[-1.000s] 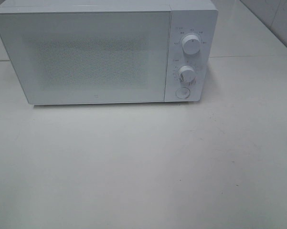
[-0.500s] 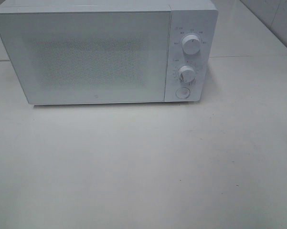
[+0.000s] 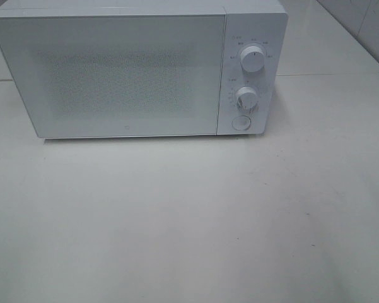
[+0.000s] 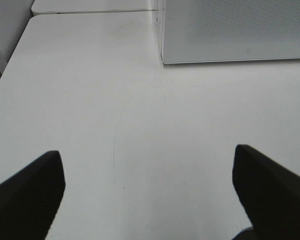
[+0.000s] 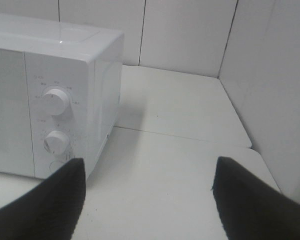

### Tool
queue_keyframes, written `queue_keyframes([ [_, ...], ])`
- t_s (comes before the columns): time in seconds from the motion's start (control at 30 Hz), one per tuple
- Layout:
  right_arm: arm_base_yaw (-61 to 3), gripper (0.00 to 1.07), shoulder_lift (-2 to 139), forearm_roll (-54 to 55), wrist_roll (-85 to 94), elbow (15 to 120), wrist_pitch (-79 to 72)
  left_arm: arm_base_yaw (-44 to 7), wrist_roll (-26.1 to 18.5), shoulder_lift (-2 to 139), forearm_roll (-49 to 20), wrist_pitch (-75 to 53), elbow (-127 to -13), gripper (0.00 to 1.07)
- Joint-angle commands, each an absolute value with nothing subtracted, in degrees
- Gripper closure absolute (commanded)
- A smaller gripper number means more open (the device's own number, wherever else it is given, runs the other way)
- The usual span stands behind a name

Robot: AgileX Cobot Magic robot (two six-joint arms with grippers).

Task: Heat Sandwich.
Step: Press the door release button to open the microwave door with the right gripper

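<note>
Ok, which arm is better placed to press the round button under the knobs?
Probably right: the right hand, open, faces the control panel and round button. The left hand faces the far corner of the microwave door.

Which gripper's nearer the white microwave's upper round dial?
Right. The right gripper faces the white round upper dial, close ahead; left gripper is off the white microwave's opposite door corner, dials unseen.

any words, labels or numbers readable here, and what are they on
Nothing can be read.
Marks around the upper knob of the microwave: too small and blurred.
Marks around the lower knob: too small and blurred.
Small mark low on the door: too small to tell.
</note>
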State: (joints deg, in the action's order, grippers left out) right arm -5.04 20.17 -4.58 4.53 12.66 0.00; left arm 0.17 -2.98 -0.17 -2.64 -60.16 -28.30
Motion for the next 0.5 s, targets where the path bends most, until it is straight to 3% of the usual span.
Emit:
queue_keyframes([
  [0.03,-6.8,0.41,24.8,-7.2,4.6,12.6,-4.5,0.2,-2.9,-1.3,-2.9,-59.5,-28.1,0.23],
  [0.5,-7.6,0.47,48.1,-7.7,2.8,12.6,-25.8,0.2,-2.9,-1.3,-2.9,-59.5,-28.1,0.23],
])
